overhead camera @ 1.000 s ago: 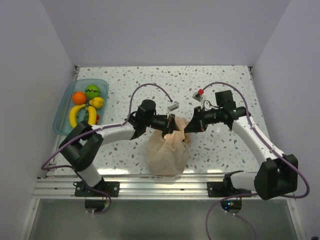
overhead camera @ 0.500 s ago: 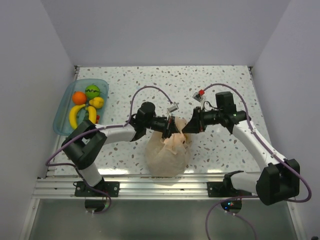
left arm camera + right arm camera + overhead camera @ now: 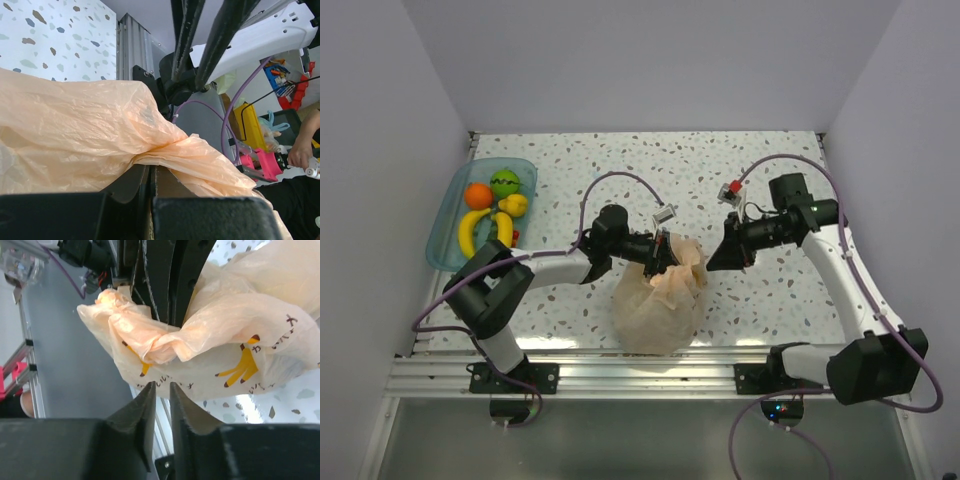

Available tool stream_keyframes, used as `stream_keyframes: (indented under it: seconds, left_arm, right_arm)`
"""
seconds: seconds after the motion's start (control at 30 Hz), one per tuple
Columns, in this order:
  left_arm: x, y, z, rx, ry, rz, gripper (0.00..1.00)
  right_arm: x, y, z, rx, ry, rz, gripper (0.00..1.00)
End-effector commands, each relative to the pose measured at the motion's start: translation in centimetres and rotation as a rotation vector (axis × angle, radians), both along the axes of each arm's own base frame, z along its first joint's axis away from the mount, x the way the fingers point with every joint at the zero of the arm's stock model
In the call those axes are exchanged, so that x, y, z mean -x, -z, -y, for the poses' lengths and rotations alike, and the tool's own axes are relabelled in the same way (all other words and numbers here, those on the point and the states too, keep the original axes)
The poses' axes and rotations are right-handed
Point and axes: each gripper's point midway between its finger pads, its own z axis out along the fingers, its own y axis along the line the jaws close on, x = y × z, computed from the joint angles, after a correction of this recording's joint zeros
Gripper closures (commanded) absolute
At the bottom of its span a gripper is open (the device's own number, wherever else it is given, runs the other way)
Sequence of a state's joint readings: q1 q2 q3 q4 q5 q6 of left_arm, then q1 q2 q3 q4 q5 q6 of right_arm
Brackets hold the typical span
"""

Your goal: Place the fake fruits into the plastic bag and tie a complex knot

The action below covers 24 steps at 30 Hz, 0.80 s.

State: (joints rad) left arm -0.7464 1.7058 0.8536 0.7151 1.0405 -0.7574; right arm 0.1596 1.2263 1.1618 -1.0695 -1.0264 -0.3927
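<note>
Left gripper (image 3: 663, 252): clamped on crinkled neck of plastic bag (image 3: 655, 305), frame centre. Right gripper (image 3: 712, 257): jaws slightly apart, empty, just right of bag. Glossy fake fruits (image 3: 492, 208) in clear blue tray (image 3: 440, 228), upper left.

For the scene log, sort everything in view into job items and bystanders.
Job: plastic bag, its twisted neck, fake fruits, left tool pinching the bag, right tool clear of it.
Lying about: blue tray holding the fruits, speckled table, purple cables.
</note>
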Motion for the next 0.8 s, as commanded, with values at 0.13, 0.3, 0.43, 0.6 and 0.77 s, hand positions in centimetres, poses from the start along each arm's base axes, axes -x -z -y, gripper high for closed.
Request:
stream_keyframes:
  seconds: [0.13, 0.3, 0.43, 0.6, 0.77]
  left_arm:
    - [-0.1, -2.0, 0.0, 0.078, 0.009, 0.048, 1.0]
    - [-0.1, -2.1, 0.1, 0.082, 0.01, 0.041, 1.0]
    - [-0.2, -2.1, 0.2, 0.081, 0.007, 0.043, 1.0]
    - [-0.2, -1.6, 0.4, 0.074, 0.006, 0.037, 1.0]
    - [0.1, -1.9, 1.0, 0.096, 0.018, 0.04, 1.0]
  right_arm:
    - [2.5, 2.5, 0.8, 0.075, -0.185, -0.083, 0.91]
    - [1.4, 2.8, -1.4, -0.002, -0.168, -0.086, 0.89]
    - [1.2, 2.2, -2.9, -0.06, -0.164, -0.137, 0.87]
    - [0.7, 1.7, -4.2, -0.104, -0.167, -0.122, 0.74]
    - [0.2, 2.3, -5.4, -0.097, -0.116, -0.13, 0.67]
